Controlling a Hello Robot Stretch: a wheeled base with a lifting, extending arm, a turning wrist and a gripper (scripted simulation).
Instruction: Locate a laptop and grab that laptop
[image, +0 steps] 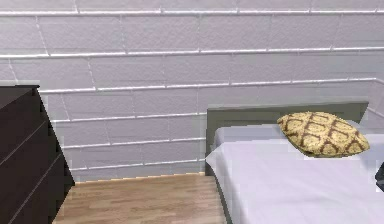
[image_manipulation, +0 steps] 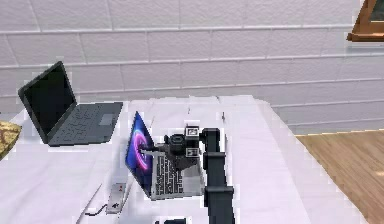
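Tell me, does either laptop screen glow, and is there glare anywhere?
Arm side view: the small laptop has a glowing purple screen, the larger laptop a dark one without glare. Forward view: soft even light, pale streaks along the wall seams.

No legible text or signs anywhere
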